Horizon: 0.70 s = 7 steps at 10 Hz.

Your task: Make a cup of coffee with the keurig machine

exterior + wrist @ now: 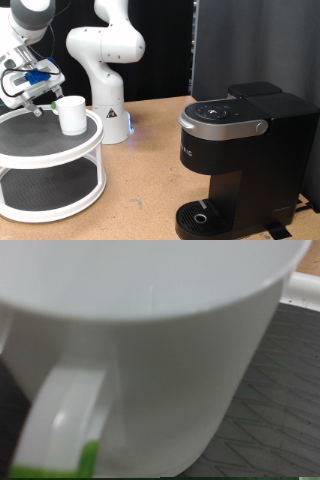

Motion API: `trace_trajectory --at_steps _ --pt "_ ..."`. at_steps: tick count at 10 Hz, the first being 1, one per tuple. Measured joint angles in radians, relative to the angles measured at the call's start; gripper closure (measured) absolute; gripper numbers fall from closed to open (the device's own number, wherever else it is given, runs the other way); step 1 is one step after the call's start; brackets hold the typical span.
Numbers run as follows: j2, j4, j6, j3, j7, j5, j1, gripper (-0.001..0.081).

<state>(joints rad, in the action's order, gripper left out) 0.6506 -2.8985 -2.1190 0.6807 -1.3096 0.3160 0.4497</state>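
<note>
Hand [40,100] hovered just beside the cup [71,114] on the white two-tier stand [50,150]; its fingers were apart. Keurig machine [240,160] stood well apart.

the cup [70,114] stands on the tiered stand [50,150], well left of the keurig machine [240,160].

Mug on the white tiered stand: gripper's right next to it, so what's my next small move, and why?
Probably ease the gripper the last bit toward the mug to bracket its handle. The exterior view shows the gripper just beside the mug on the stand, and the wrist view is filled by the mug's wall and handle, with nothing between the fingers.
</note>
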Motion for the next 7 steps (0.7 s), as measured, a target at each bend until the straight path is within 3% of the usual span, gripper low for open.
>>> trace_trajectory --at_steps 7 --pt "0.000 -0.016 -0.017 0.000 -0.001 0.042 0.000 0.0001"
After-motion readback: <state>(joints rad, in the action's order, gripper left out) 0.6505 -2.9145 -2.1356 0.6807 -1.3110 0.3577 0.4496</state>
